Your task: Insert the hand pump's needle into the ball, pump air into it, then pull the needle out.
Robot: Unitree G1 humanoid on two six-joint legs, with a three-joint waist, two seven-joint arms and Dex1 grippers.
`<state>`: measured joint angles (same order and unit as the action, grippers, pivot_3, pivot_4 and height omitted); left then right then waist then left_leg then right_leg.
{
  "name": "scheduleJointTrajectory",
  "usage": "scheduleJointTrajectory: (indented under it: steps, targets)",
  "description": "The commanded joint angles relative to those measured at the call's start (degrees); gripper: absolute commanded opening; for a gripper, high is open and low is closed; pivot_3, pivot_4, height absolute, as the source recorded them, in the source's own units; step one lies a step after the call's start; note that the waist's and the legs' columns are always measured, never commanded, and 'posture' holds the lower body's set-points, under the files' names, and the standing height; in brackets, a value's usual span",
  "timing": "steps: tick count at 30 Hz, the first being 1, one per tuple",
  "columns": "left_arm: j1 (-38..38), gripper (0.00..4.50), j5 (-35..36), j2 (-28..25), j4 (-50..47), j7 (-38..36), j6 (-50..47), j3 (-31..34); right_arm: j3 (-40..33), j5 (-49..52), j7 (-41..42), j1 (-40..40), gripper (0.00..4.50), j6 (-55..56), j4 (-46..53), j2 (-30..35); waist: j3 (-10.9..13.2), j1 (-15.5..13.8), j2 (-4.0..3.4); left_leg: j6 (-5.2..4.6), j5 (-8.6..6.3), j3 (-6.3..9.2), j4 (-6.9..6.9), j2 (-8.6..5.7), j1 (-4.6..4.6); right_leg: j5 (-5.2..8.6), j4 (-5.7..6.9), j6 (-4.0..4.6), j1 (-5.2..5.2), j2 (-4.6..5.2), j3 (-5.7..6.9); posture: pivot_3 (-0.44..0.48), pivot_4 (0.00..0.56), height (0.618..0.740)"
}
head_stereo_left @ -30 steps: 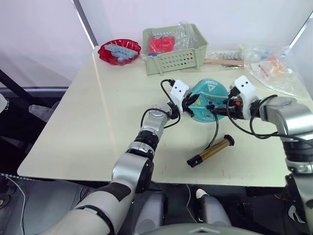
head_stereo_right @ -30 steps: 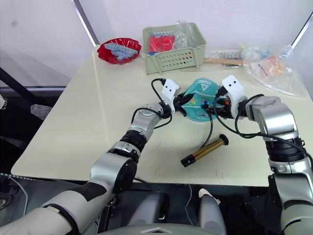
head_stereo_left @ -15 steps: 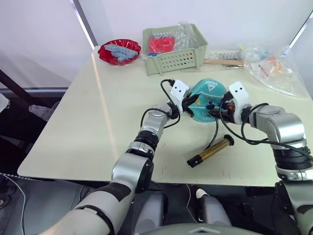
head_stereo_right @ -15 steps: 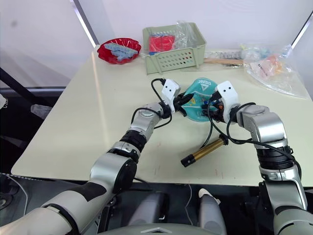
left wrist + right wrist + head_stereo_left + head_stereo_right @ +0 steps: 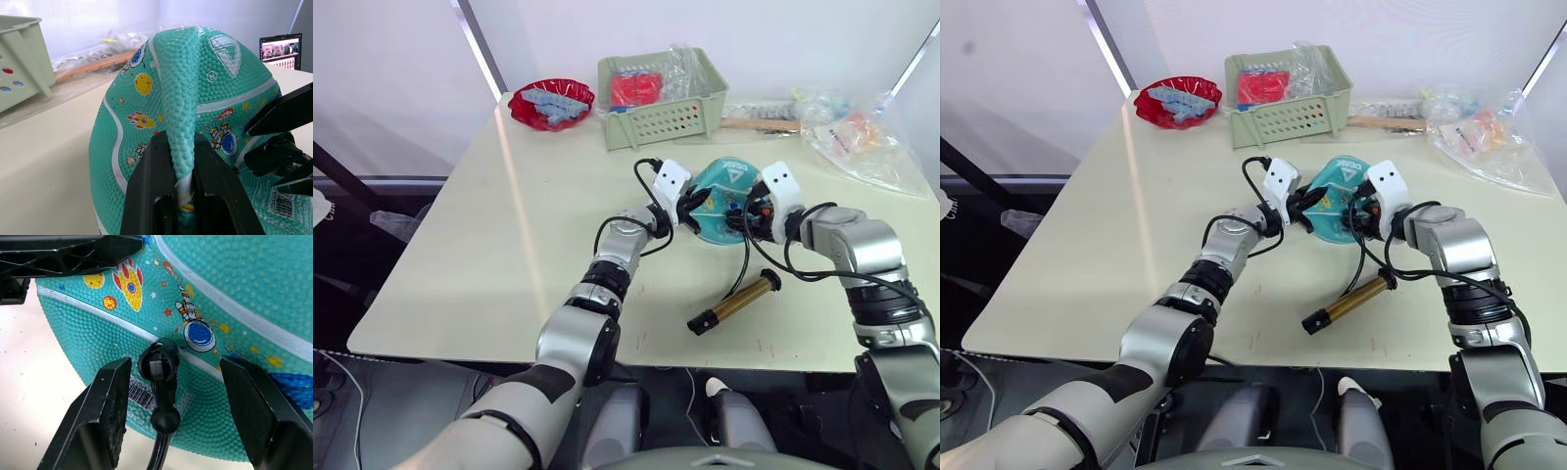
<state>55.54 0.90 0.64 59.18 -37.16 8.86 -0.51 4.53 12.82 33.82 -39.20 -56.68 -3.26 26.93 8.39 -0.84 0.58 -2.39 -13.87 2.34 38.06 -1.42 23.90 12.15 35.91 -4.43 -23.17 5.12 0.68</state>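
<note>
The teal ball [image 5: 722, 199] sits on the table [image 5: 509, 245] in front of the green basket [image 5: 664, 98], half deflated, and the left gripper [image 5: 178, 196] has its fingers pinched on a raised fold of the rubber. The right gripper [image 5: 171, 426] is on the far side of the ball from the left one, fingers spread wide either side of the black hose end [image 5: 161, 382], which is pushed into the ball by its barcode label, so the needle itself is hidden. The bronze hand pump [image 5: 736, 304] lies flat on the table just in front of the ball, hose running up to it.

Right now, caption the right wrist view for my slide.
Open right gripper straddles the hose end seated against the teal ball beside its barcode label.
</note>
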Motion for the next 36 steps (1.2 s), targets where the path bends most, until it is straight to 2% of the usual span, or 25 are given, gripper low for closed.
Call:
scheduleJointTrajectory:
  steps: [1,2,3,4,8,17,22,26,33,36]
  targets:
    - [-2.0,0.00,-1.8,1.0,3.2,-1.2,-2.3,-2.5,-0.9,0.3,-0.2,-1.8,2.97,1.4,0.7,0.2,0.0,0.0,0.00,0.00,0.00,0.00,0.00,0.00,0.00,0.00,0.00,0.00,0.00,0.00,0.00,0.000,0.150,0.737]
    - [-2.1,0.00,-1.8,1.0,3.2,-1.1,-2.3,-2.5,-0.9,0.3,-0.1,-1.8,2.97,1.6,0.6,0.2,0.0,0.0,0.00,0.00,0.00,0.00,0.00,0.00,0.00,0.00,0.00,0.00,0.00,0.00,0.00,0.000,0.150,0.737]
    - [-2.1,0.00,-1.8,0.9,3.2,-1.1,-2.3,-2.5,-0.9,0.4,0.0,-1.8,2.47,1.7,0.7,0.2,0.0,0.0,0.00,0.00,0.00,-0.01,0.00,0.00,0.00,0.00,0.00,0.00,0.00,0.00,0.00,0.000,0.150,0.737]
    - [-2.2,0.00,-1.8,0.9,3.2,-1.1,-2.3,-2.5,-0.9,0.4,0.0,-1.9,2.22,1.8,0.6,0.1,0.0,0.0,0.00,0.00,0.00,-0.01,0.00,0.00,0.00,0.00,0.00,0.00,0.00,0.00,0.00,0.000,0.150,0.737]
    - [-2.3,0.00,-1.8,0.9,3.1,-1.2,-2.3,-2.6,-0.8,0.6,0.2,-1.9,0.39,2.1,0.4,0.1,0.0,0.0,0.00,0.00,0.00,0.00,0.00,0.00,-0.02,0.00,0.01,0.00,0.01,0.00,0.00,0.000,0.150,0.737]
    - [-2.3,0.00,-1.8,0.7,3.2,-1.1,-2.4,-2.4,0.8,-0.7,0.7,-2.4,0.35,2.9,0.0,0.9,0.0,0.1,0.00,0.00,0.00,-0.03,0.02,0.00,-0.04,0.00,0.03,0.00,0.02,-0.01,-0.03,0.000,0.150,0.737]
    - [-2.1,0.00,-1.5,0.8,3.4,-1.0,-2.6,-2.2,8.8,-5.2,4.1,-5.0,0.35,5.6,-0.6,4.2,0.0,0.2,0.00,0.00,0.00,-0.05,0.02,0.01,-0.06,0.00,0.05,0.00,0.02,-0.02,-0.04,0.000,0.150,0.737]
    - [-2.2,0.00,-1.5,1.1,3.5,-1.0,-2.7,-2.4,15.5,-9.9,6.0,-8.4,0.35,6.7,-4.9,5.2,0.0,0.3,-0.01,0.00,0.00,-0.07,0.03,0.02,-0.10,0.00,0.06,0.00,0.02,-0.03,-0.06,0.000,0.150,0.737]
    - [-2.3,0.00,-1.3,1.2,3.4,-1.0,-2.9,-2.5,20.3,-13.4,8.6,-12.4,0.35,7.1,-12.4,3.7,0.0,1.1,0.01,0.00,0.01,-0.05,0.21,0.05,-0.21,-0.01,0.09,0.00,0.16,-0.08,-0.08,0.000,0.150,0.737]
    - [-2.3,0.00,-1.3,1.2,3.4,-1.0,-3.1,-2.3,21.9,-14.9,9.7,-13.3,0.35,8.4,-16.5,2.6,0.0,1.5,0.03,0.00,0.00,-0.01,0.24,0.06,-0.54,-0.01,0.09,0.00,0.54,-0.09,-0.07,0.000,0.150,0.737]
